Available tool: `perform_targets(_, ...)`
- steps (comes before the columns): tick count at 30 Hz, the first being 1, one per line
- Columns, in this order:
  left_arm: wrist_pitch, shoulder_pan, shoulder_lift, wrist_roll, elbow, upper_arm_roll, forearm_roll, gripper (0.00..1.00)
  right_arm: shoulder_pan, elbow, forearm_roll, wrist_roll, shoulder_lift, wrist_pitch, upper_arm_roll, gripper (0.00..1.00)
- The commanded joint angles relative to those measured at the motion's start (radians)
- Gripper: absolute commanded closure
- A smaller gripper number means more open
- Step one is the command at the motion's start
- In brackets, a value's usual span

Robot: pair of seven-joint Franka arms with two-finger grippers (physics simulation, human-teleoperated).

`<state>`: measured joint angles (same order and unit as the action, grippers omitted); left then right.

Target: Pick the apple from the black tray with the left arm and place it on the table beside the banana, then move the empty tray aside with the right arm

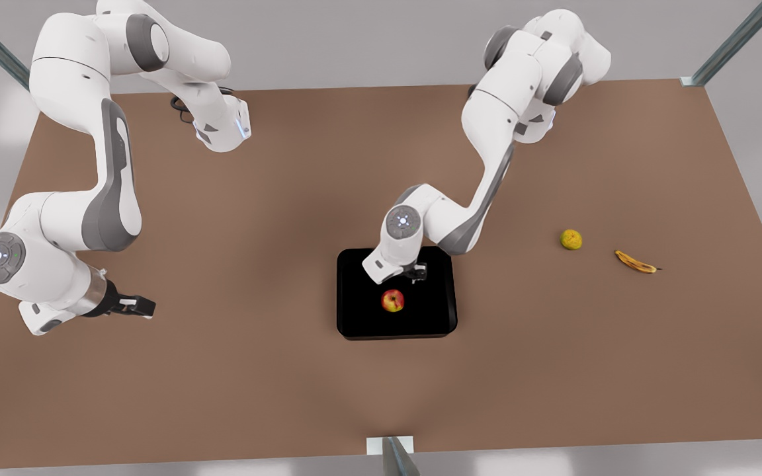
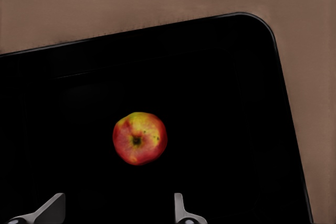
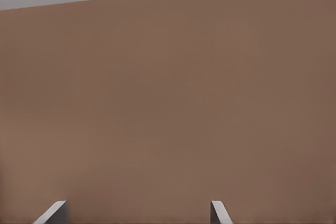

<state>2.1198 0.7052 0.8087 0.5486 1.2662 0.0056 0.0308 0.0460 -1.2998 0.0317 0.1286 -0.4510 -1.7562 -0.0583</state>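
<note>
On the front view's left, the right gripper point(image 1: 139, 307) waits high over the bare table point(image 1: 235, 370), its fingers point(image 3: 52, 213) spread wide and holding nothing; the tray lies well off to its side. Toward the middle, the left gripper point(image 1: 417, 273) hangs over the black tray point(image 1: 354, 324), its fingers point(image 2: 181, 211) wide apart and empty. The apple point(image 1: 392, 300) sits loose in the tray just beyond those fingertips, not touching them. Farther right of this claw, well apart from it, lie a yellow-green fruit point(image 1: 571, 239) and then the banana point(image 1: 634, 262) on the table.
</note>
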Motion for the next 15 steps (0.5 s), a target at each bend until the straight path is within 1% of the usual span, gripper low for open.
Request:
perform_targets(1,0.057,0.000,0.044,0.212,-0.039,0.007,0.021,0.00,0.000,0.001,-0.001,0.008,0.002,0.012,0.000,0.00)
perform_targets(4,0.123,0.003,0.101,0.218,-0.037,0.013,0.046,0.00,0.000,0.001,-0.001,0.008,0.002,0.012,0.000,0.00)
perform_targets(10,0.149,0.008,0.119,0.232,-0.039,0.011,0.047,0.00,0.000,0.001,0.000,0.008,0.000,0.012,0.000,0.00)
perform_targets(15,0.209,0.007,0.147,0.220,-0.037,0.013,0.049,0.00,0.000,0.001,0.000,0.008,0.000,0.012,0.000,0.00)
